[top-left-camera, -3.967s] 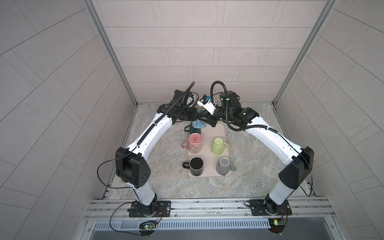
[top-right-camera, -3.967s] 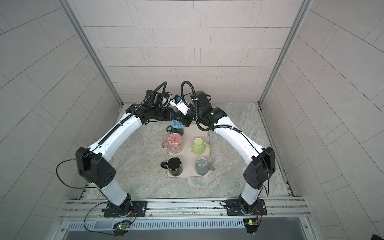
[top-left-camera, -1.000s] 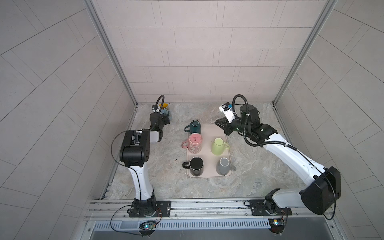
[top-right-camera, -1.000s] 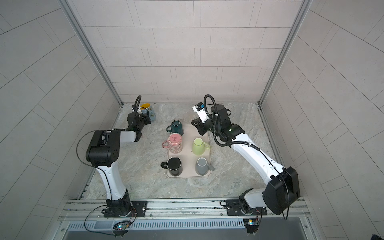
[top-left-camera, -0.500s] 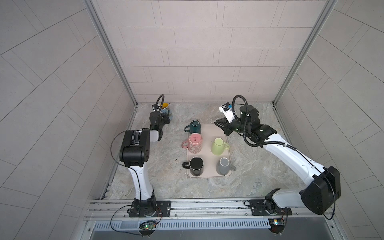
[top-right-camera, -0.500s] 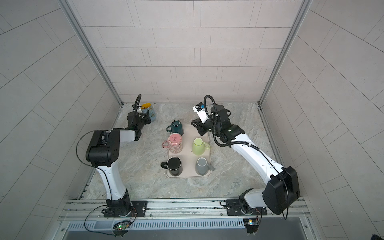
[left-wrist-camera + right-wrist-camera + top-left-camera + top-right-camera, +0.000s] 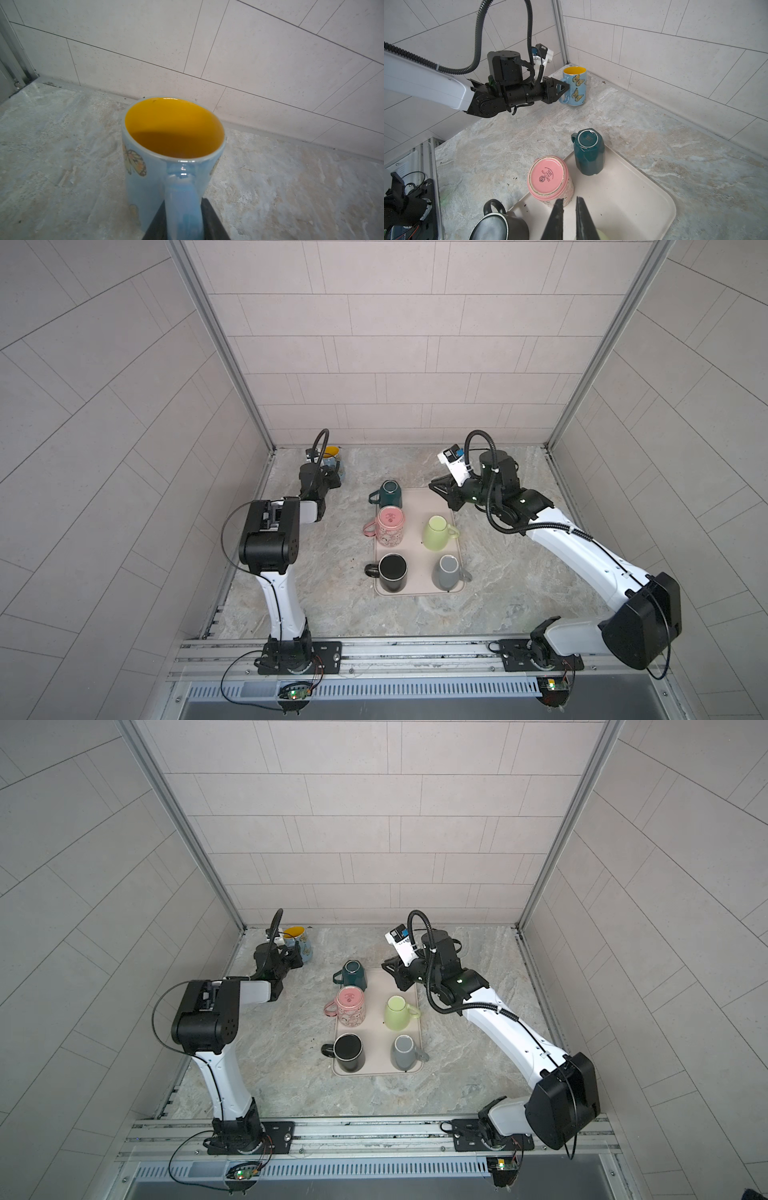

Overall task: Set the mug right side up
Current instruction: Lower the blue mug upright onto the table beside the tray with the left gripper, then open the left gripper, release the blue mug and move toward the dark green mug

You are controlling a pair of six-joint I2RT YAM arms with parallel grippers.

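The light blue butterfly mug [image 7: 332, 457] [image 7: 301, 944] with a yellow inside stands upright, mouth up, on the counter in the far left corner. My left gripper [image 7: 182, 202] [image 7: 564, 87] reaches in level, with one dark finger on each side of the mug's handle [image 7: 182, 193] and close against it. Whether the fingers still press the handle does not show. My right gripper [image 7: 569, 200] [image 7: 435, 488] hovers over the tray's far right corner. Its fingers are nearly together, with nothing between them.
A beige tray [image 7: 415, 590] lies mid-counter and carries several mugs. The teal mug [image 7: 588, 153] and the pink mug [image 7: 550, 182] stand bottom up, and the black mug [image 7: 392, 571], green mug [image 7: 436, 532] and grey mug [image 7: 446, 573] are nearer the front. Tiled walls close in the back and sides.
Four seconds ago both grippers met over the tray's far end. Now the left arm is folded into the far left corner at the mug and the right has drawn back. Hardly anything moved in the last second.
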